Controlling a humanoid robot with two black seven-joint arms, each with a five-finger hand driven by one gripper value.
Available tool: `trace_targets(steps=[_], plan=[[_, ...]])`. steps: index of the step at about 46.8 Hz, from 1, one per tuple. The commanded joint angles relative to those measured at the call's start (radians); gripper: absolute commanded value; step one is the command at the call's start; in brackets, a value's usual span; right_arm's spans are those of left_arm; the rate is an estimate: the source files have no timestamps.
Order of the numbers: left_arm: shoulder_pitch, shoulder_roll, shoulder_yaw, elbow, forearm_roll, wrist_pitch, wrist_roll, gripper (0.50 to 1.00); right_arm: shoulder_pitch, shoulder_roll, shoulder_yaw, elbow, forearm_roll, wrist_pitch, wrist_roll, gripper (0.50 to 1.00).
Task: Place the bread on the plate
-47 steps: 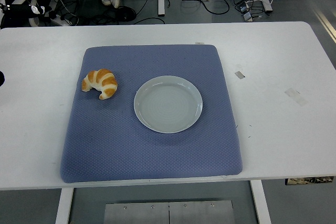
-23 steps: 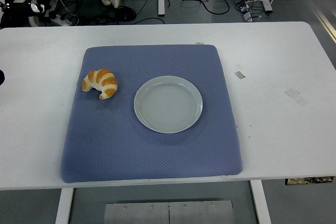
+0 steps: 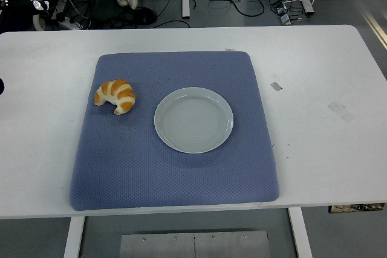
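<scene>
Item: 1 bread [image 3: 115,95], a croissant, on the blue mat [image 3: 175,173], just left of the empty plate [image 3: 193,119]; long axis left-right.

Robot hand: only a dark sliver at the desk's [image 3: 314,89] left edge; finger state cannot be told. Left arm likely nearer.

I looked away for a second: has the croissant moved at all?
No. The croissant lies in the same spot on the blue mat, left of the plate and apart from it, as before.
</scene>
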Motion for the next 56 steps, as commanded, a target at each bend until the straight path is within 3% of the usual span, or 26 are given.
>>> trace_targets(steps=[1, 56], plan=[[0.000, 0.000, -0.002, 0.000, 0.000, 0.000, 0.000, 0.987, 0.000, 0.000, 0.000, 0.000, 0.000, 0.000, 0.000, 1.000], [-0.016, 0.001, 0.014, -0.018, 0.000, -0.010, 0.006, 0.990, 0.000, 0.000, 0.000, 0.000, 0.000, 0.000, 0.000, 1.000]])
